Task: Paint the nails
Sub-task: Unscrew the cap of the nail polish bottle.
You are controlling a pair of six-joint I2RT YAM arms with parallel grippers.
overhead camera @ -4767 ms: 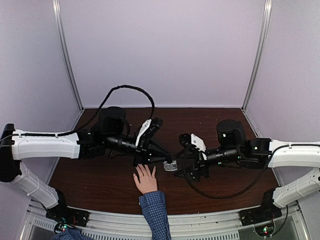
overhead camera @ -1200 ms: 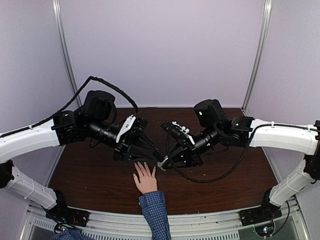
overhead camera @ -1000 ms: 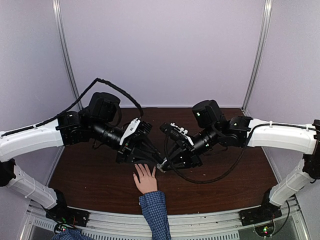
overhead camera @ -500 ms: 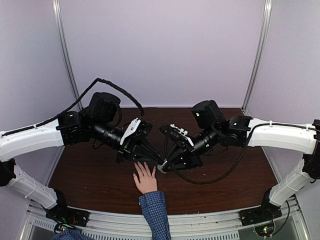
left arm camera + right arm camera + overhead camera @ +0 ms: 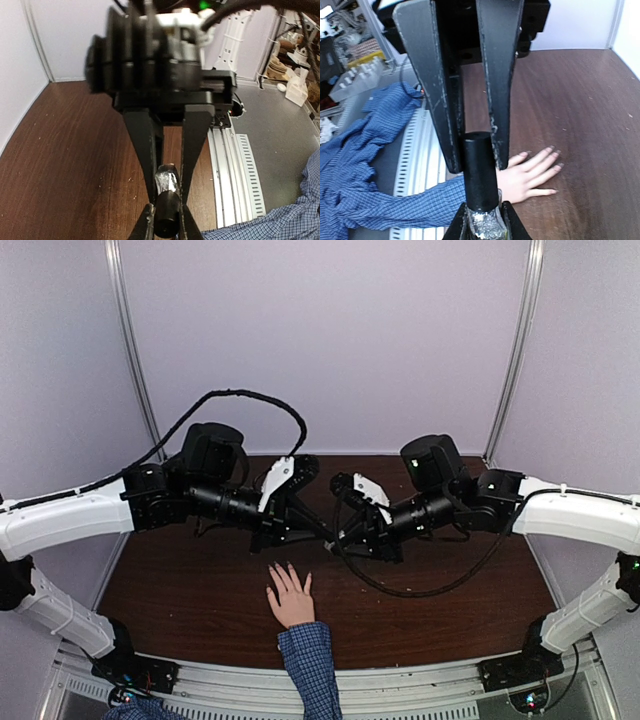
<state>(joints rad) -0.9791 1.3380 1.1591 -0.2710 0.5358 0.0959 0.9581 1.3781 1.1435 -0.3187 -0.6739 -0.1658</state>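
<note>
Dark brown wood is forming the table [image 5: 180, 590], which is spanning the whole floor of the white-walled cell. Both white-and-black arms are reaching inward over its middle, the left arm [image 5: 60, 525] from the left side and the right arm [image 5: 575, 520] from the right, and they are meeting tip to tip above the surface.

A sleeve in blue check [image 5: 310, 665] is coming in over the near edge, and the hand [image 5: 292, 600] is lying palm down on the wood with fingers spread, below and just in front of the meeting point, not touching either arm.

The left gripper [image 5: 166, 227] is clamping narrow on the black cap [image 5: 166, 217]. The right gripper [image 5: 482, 222] is clamping narrow on the glittery glass body of the polish bottle [image 5: 483, 223]. The cap appears to be sitting on the bottle neck, though the fingers are partly hiding the joint.

The nails [image 5: 550, 148] are pointing away from the near edge, flat against the table, well below the raised bottle.
</note>
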